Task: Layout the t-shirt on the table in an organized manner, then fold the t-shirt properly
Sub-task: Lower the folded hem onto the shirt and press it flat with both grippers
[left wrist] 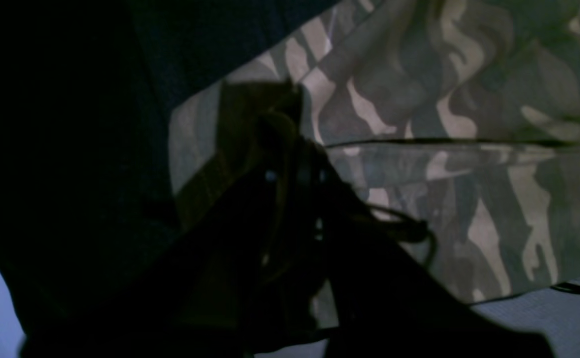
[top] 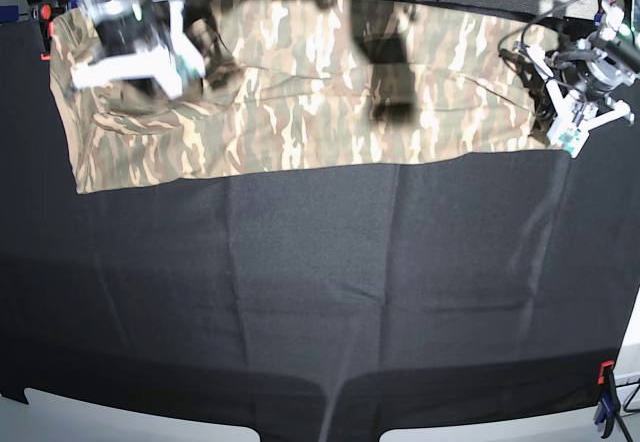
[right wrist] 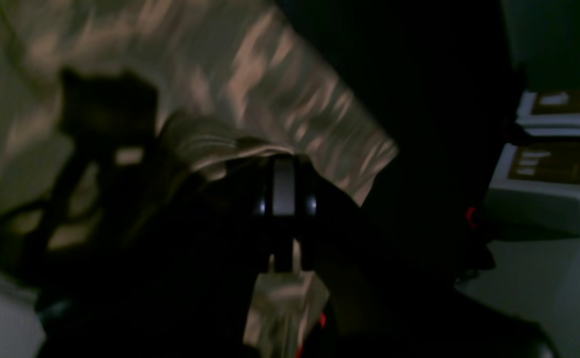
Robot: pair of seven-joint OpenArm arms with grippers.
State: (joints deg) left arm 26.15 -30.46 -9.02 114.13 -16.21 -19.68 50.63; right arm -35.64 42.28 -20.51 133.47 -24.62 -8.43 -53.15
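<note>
The soft camouflage-print fabric t-shirt (top: pixel 300 92) lies spread along the far edge of the wide black cloth-covered counter (top: pixel 320 302). The left tool (top: pixel 570 127), jaws together, pinches its edge near one far corner; the right tool (top: pixel 190 57) is clamped on bunched fabric near the other.
</note>
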